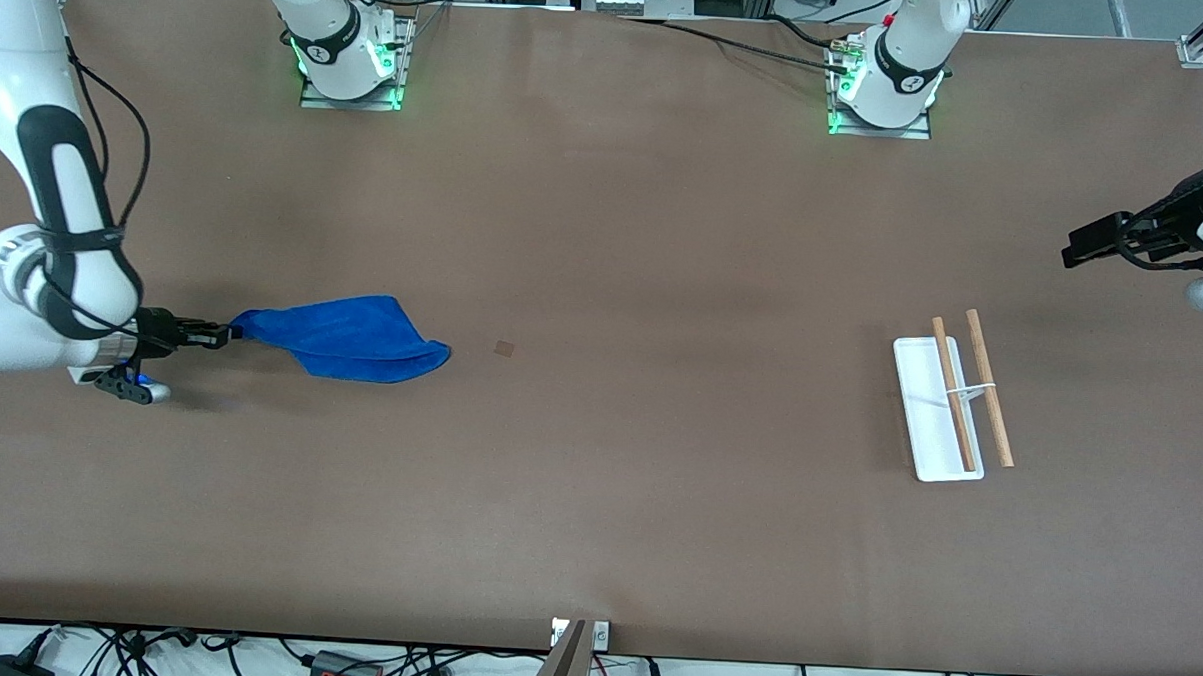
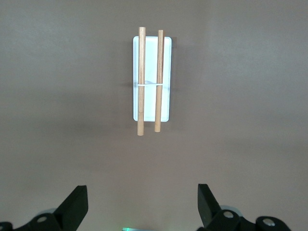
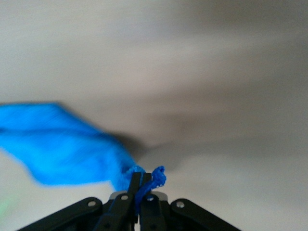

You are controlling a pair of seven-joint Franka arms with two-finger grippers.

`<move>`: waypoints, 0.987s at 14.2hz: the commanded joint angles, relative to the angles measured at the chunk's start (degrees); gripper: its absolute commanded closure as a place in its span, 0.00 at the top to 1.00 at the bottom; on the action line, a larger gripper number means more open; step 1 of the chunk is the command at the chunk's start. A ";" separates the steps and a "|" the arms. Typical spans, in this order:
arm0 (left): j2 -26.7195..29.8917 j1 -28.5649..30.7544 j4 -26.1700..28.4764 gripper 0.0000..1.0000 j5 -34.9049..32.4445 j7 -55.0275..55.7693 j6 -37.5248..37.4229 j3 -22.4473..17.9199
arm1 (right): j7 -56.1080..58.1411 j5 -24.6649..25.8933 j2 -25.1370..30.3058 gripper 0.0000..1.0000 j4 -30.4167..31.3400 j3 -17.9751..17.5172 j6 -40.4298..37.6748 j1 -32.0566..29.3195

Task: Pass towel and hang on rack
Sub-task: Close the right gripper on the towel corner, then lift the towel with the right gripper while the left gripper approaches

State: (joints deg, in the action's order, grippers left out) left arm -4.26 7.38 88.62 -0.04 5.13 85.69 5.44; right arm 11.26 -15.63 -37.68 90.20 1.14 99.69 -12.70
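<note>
Front view: right gripper (image 1: 223, 334) pinches the towel (image 1: 346, 337) by one corner, cloth trailing toward the rack (image 1: 950, 394); left gripper (image 2: 140, 204) waits, jaws wide, empty.

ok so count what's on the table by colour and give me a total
Blue: 1, the towel, shut in the right gripper
White with brown rods: 1, the rack, under the open left gripper
Total: 2

1. Your towel (image 1: 346, 337) is bright blue and soft, pinched at one corner, with its folded body trailing toward 3 o'clock.
2. Your rack (image 1: 950, 395) stands upright: white tray base, wire stand, two parallel wooden rods running 12 to 6.
</note>
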 commanded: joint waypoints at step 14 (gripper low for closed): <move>-1.01 -0.18 -1.07 1.00 -0.75 0.05 -0.09 0.27 | 0.34 -1.25 6.04 0.00 -31.05 -1.83 -1.47 39.58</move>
State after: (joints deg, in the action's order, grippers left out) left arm -4.28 7.28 88.61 -0.04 5.13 85.70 5.48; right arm 11.05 -16.03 -31.58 59.81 -0.06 93.37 24.31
